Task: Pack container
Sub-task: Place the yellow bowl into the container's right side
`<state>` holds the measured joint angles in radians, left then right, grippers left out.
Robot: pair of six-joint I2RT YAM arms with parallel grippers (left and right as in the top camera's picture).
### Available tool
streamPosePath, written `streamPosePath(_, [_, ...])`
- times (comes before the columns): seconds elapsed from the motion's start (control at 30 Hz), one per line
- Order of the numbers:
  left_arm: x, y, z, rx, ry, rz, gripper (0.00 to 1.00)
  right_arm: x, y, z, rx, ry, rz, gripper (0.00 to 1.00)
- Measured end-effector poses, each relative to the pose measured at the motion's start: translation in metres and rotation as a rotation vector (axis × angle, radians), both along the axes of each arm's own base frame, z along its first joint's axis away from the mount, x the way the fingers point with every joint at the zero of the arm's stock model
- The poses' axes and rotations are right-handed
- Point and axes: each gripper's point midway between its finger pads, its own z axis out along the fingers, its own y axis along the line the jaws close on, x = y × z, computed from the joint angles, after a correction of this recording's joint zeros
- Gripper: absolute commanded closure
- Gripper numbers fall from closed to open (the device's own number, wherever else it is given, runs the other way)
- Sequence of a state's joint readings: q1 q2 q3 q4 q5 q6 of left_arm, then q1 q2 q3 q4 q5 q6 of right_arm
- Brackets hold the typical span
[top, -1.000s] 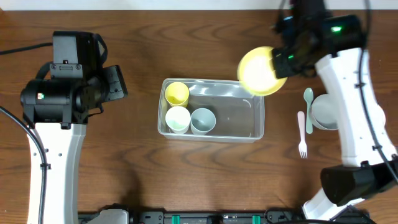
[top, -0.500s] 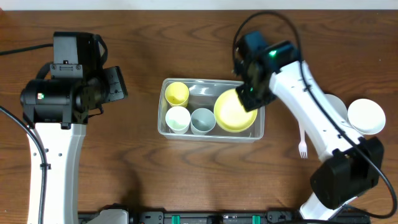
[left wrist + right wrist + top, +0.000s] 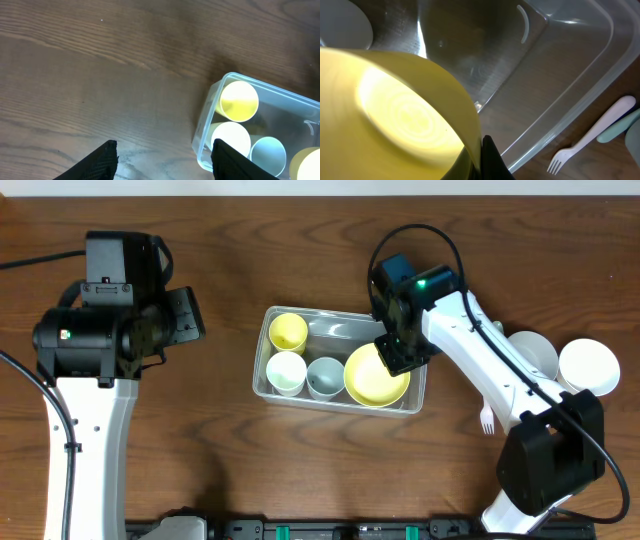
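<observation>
The clear plastic container (image 3: 335, 318) sits mid-table, also in the left wrist view (image 3: 207, 125) and the right wrist view (image 3: 560, 75). It holds a yellow cup (image 3: 288, 332), a white cup (image 3: 286, 371) and a pale blue cup (image 3: 326, 376). My right gripper (image 3: 400, 352) is shut on the rim of a yellow bowl (image 3: 375, 376), low inside the container's right half; the pinch shows in the right wrist view (image 3: 481, 150). My left gripper (image 3: 162, 160) is open and empty above the table, left of the container.
Two white bowls (image 3: 588, 366) (image 3: 530, 352) stand at the right. A white fork (image 3: 486, 418) lies beside the container's right end, also in the right wrist view (image 3: 590, 137), with a pale green utensil (image 3: 622, 127) next to it.
My right gripper carried the yellow bowl from above the container's far right corner down into its right half. The left arm has not moved.
</observation>
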<state>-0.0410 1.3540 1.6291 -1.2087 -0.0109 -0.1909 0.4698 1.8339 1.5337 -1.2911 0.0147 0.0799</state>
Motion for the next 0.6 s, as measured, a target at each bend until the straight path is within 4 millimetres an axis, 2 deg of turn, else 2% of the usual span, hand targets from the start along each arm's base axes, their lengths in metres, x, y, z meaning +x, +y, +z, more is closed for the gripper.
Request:
streamPosePath(0.07, [0.0001,0.0000,-0.0001,0.000,0.000,0.000,0.39,0.0000,-0.0001,0.0000,0.000,0.000,0.000,0.96])
streamPosePath(0.17, [0.0001,0.0000,-0.0001,0.000,0.000,0.000,0.39,-0.0001,-0.0001,0.0000,-0.001,0.000,-0.006,0.65])
streamPosePath(0.23, [0.0000,0.0000,0.0000,0.000,0.000,0.000,0.39,0.0000,-0.0002,0.0000,-0.001,0.000,-0.011,0.57])
streamPosePath(0.37, [-0.0001,0.0000,0.0000,0.000,0.000,0.000,0.39,0.0000,-0.0002,0.0000,-0.001,0.000,-0.012,0.55])
streamPosePath(0.47, [0.0000,0.0000,-0.0002,0.000,0.001,0.000,0.39,0.0005,-0.0003,0.0000,-0.002,-0.003,-0.012,0.59])
streamPosePath(0.6, [0.0000,0.0000,-0.0002,0.000,0.001,0.000,0.39,0.0040,-0.0001,-0.0002,0.002,-0.015,-0.018,0.59])
